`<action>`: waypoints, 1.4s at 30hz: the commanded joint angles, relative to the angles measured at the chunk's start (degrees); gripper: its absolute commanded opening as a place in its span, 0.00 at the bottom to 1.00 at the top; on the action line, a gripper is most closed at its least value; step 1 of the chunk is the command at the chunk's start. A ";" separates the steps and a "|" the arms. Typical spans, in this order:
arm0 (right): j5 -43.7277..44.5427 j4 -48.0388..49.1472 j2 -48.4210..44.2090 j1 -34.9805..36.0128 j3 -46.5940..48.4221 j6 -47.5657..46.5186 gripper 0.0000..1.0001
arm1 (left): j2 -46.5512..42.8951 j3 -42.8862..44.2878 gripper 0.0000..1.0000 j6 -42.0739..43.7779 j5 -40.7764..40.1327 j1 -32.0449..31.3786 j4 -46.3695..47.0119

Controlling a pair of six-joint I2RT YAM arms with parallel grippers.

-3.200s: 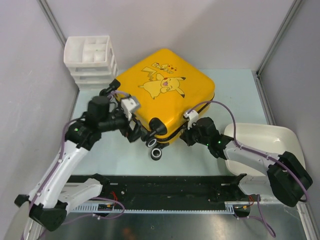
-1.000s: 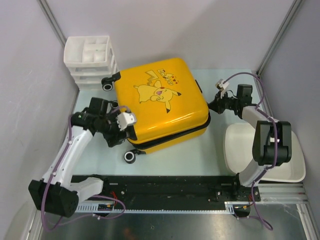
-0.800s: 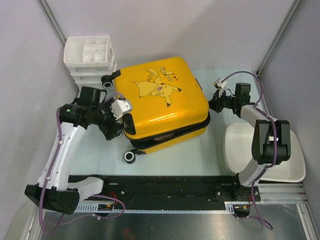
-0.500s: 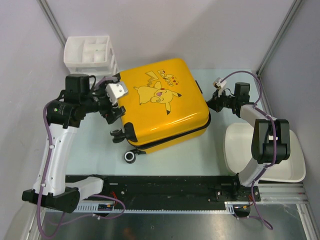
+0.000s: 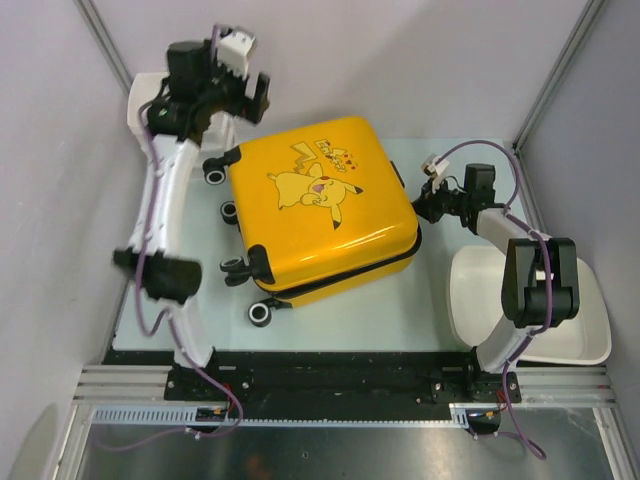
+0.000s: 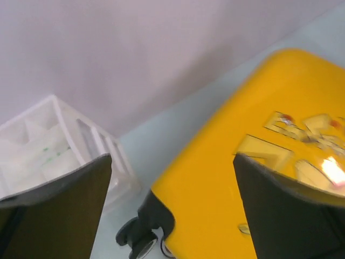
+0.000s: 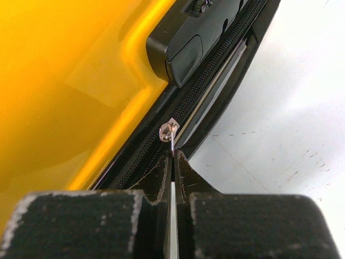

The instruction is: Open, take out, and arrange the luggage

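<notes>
Left gripper (image 6: 171,178) wide apart, arm high; right gripper (image 7: 172,160) tight on the luggage's (image 5: 330,215) zipper pull (image 7: 168,131).

The left arm stands tall over the far left corner of the luggage (image 5: 330,215), its left gripper (image 5: 238,98) spread wide. The right arm bends beside the luggage's right edge, right gripper (image 7: 172,167) pinched tight on the zip pull (image 7: 168,131).

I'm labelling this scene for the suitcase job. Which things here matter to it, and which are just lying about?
In the job: luggage, closed; its zipper pull, pinched by the right gripper; left gripper, open, empty.
Lying about: white drawer unit; white tub.
</notes>
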 commanded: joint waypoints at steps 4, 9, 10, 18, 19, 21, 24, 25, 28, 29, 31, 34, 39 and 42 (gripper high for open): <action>-3.32 -1.08 0.64 3.58 2.12 -0.44 0.00 | 22.44 15.76 1.00 -2.09 -31.67 -6.98 18.21; -4.20 -4.50 0.03 4.80 2.12 -1.23 0.00 | 27.35 10.61 1.00 1.36 -40.05 -9.09 36.10; -4.37 -5.03 -0.15 5.24 2.12 -1.40 0.00 | 30.33 12.97 1.00 2.67 -41.46 -9.36 36.91; -5.52 -7.58 -0.41 6.92 2.20 -2.37 0.00 | 38.61 12.20 0.98 11.63 -48.77 -10.59 45.70; -5.61 -7.76 -0.50 6.92 2.12 -2.55 0.00 | 39.14 12.03 0.98 13.99 -49.03 -10.85 46.05; -5.87 -8.20 -0.77 7.00 2.12 -2.90 0.00 | 40.03 10.28 0.98 16.38 -48.34 -11.47 47.02; -6.57 -9.78 -0.85 7.18 2.03 -3.60 0.00 | 37.06 3.36 0.98 17.89 -41.87 -12.78 46.94; -6.75 -10.30 -0.94 7.27 2.11 -4.04 0.00 | 35.21 0.28 0.98 17.54 -39.04 -13.57 47.11; -8.24 -12.85 -1.82 7.44 2.11 -4.83 0.00 | 28.44 -9.83 0.98 17.44 -25.98 -15.94 46.94; -8.68 -15.29 -2.17 7.53 2.03 -5.88 0.00 | 27.04 -11.95 0.98 17.36 -23.31 -16.56 46.68; -9.90 -18.99 -3.92 7.53 1.77 -7.99 0.00 | 23.09 -16.79 0.97 16.05 -14.64 -17.96 45.80; -11.40 -26.46 -7.34 7.44 0.89 -12.56 0.00 | 19.74 -19.88 0.94 13.85 -6.34 -18.50 42.64; -12.90 -38.94 -13.15 7.44 -2.01 -21.42 0.00 | 17.88 -19.53 0.92 9.73 3.35 -18.50 37.18; -12.46 -42.12 -15.53 7.09 -3.42 -23.29 0.00 | 15.34 -15.77 0.98 1.32 0.29 -17.27 36.22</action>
